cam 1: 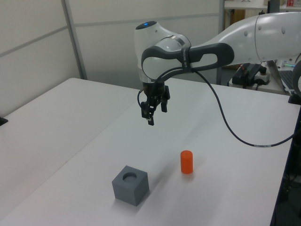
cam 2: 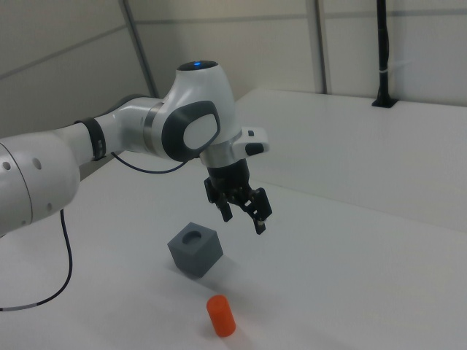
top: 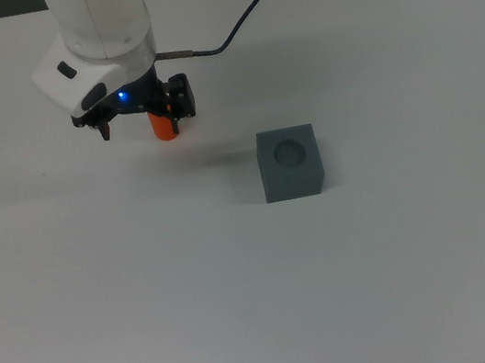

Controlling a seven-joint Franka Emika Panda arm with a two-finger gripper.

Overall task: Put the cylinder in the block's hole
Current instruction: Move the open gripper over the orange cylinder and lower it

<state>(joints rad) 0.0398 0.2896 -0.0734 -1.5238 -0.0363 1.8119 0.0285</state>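
cylinder (cam 1: pixel 186 161) upright on table | block (cam 1: pixel 130 184) apart | tool (cam 1: pixel 155 112) raised, empty

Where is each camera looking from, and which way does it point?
Top view: high up, looking down on the table; pincer above the cylinder, block beside.
Left view: low at one table side, looking across; arm enters from the left view's right.
Right view: opposite side; arm enters from the right view's left.
All show the cylinder, block and pincer.
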